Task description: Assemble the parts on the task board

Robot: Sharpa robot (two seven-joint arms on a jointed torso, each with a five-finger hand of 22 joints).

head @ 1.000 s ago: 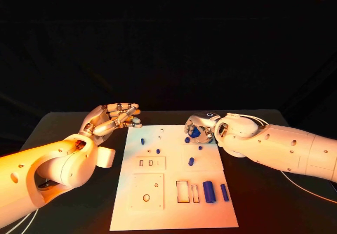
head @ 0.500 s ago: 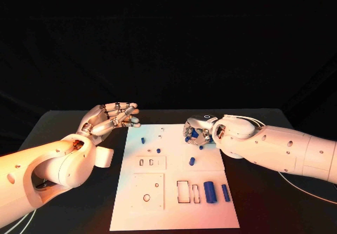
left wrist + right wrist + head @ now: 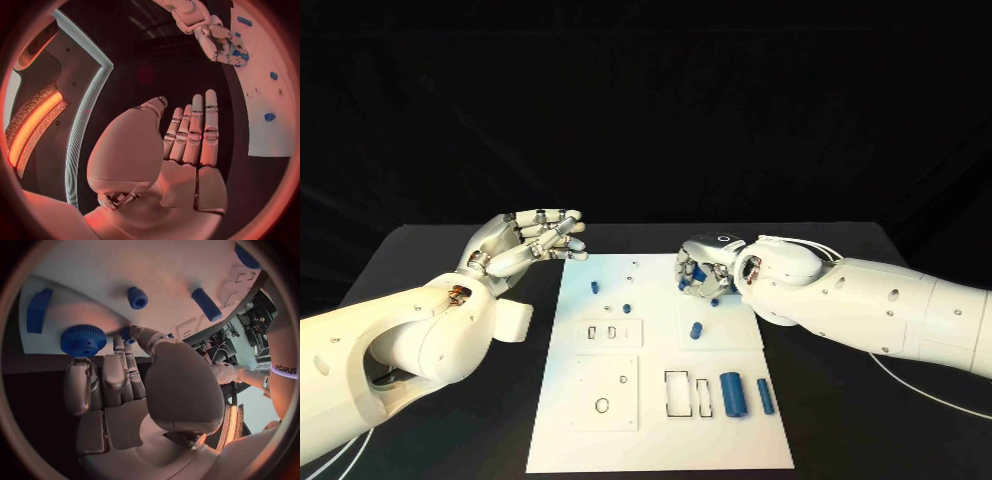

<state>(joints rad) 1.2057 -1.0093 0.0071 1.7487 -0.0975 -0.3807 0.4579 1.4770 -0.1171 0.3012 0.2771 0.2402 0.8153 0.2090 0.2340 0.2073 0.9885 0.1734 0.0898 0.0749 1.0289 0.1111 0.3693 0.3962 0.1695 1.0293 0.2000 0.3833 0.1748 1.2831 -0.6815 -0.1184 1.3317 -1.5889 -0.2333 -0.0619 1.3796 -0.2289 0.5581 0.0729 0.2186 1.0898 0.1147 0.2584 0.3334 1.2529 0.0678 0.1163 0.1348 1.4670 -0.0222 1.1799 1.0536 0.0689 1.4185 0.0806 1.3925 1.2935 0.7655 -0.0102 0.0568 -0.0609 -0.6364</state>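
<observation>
White and flat, the rectangular task board [image 3: 661,400] lies between the robot's two silver hands with most of its small blue plastic parts [image 3: 728,393] loose on its surface and several outlined slots unfilled, so the assembly looks, by that evidence, to be at an early stage. The right hand [image 3: 704,270] hovers low over the board's far right corner, fingers curled around a blue ridged round part [image 3: 83,340] just beyond its fingertips [image 3: 119,347], though whether it grips that piece cannot be told. The left hand [image 3: 531,243] hangs raised off the board's far left corner, fingers loosely extended and holding nothing.
</observation>
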